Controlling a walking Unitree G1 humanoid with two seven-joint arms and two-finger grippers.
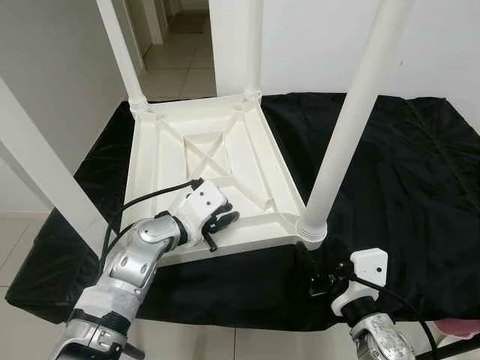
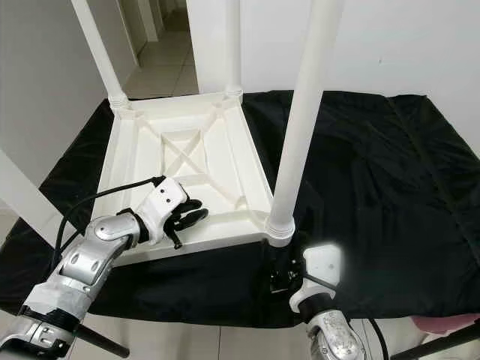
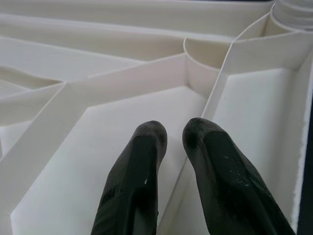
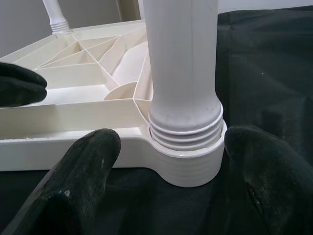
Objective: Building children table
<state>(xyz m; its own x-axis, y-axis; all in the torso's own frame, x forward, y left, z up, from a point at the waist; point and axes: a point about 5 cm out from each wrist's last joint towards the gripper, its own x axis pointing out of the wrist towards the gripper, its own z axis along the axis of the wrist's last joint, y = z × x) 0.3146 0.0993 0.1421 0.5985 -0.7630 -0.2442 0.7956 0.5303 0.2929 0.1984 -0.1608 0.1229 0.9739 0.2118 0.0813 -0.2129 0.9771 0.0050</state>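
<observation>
Inverted white ribbed plastic children's table (image 1: 217, 172) on the black-draped surface (image 1: 405, 172), legs up: left claw (image 1: 222, 223), fingers nearly pressed together, moves just above its underside, while right claw (image 4: 171, 171), spread, flanks the near threaded leg socket (image 4: 188, 161) (probably light, stiff, slippery; grip rim or leg base).

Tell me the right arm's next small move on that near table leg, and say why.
Probably ease the right end effector forward and close on the leg socket. Its fingers are open on either side of the near leg, not touching, while the left end effector moves just above the upturned tabletop.
</observation>
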